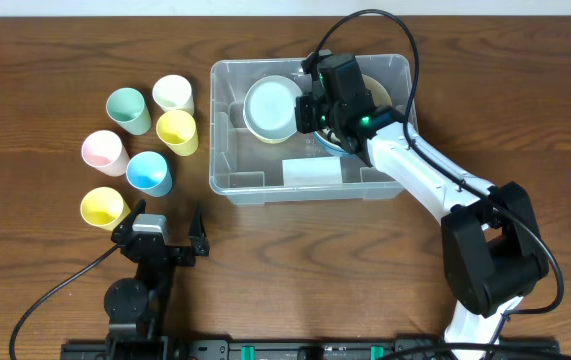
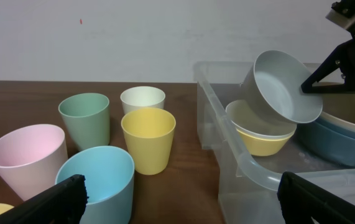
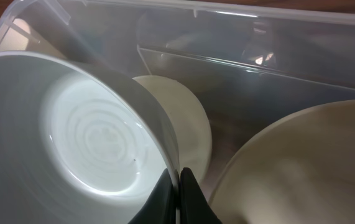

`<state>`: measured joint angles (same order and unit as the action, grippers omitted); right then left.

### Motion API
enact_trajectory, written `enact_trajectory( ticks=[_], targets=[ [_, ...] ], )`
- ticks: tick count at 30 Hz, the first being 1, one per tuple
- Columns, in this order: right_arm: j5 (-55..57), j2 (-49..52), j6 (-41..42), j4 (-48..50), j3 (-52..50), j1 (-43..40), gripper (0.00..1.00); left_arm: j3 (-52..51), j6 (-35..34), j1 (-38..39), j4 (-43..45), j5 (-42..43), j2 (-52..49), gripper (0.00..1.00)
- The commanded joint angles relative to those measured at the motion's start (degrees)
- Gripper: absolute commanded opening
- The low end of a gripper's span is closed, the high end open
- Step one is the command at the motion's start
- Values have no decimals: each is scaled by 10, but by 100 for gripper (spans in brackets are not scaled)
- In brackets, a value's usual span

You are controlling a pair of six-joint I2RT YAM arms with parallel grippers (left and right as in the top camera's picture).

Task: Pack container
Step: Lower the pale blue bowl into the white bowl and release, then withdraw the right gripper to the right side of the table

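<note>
The clear plastic container (image 1: 227, 170) stands at the table's middle back, with a white label (image 1: 312, 172) on its floor. My right gripper (image 3: 178, 186) is shut on the rim of a pale grey bowl (image 1: 270, 108) and holds it tilted inside the container, just above a cream-and-yellow bowl (image 2: 261, 138). A blue bowl (image 2: 342, 143) lies in the container's right half under the right arm. My left gripper (image 1: 163, 236) is open and empty, well above the table at the front left. The container's near corner shows in the left wrist view (image 2: 252, 171).
Several cups stand left of the container: green (image 1: 128, 109), white (image 1: 173, 94), yellow (image 1: 177, 130), pink (image 1: 104, 151), blue (image 1: 149, 172) and a second yellow (image 1: 103, 207). A beige bowl (image 3: 301, 168) fills the right of the right wrist view.
</note>
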<state>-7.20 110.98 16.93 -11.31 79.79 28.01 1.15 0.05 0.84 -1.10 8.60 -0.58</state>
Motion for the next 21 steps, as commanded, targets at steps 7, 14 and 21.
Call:
enact_trajectory(
  ticks=[7,14,21],
  targets=[
    [10,24,-3,2,7,5,32,-9,6,-2,-19,6,3,98],
    [6,24,-3,8,7,5,32,-9,6,-2,-19,6,3,98],
    [-48,-8,-32,-75,79,8,29,-9,6,-2,-19,6,3,98]
  ],
)
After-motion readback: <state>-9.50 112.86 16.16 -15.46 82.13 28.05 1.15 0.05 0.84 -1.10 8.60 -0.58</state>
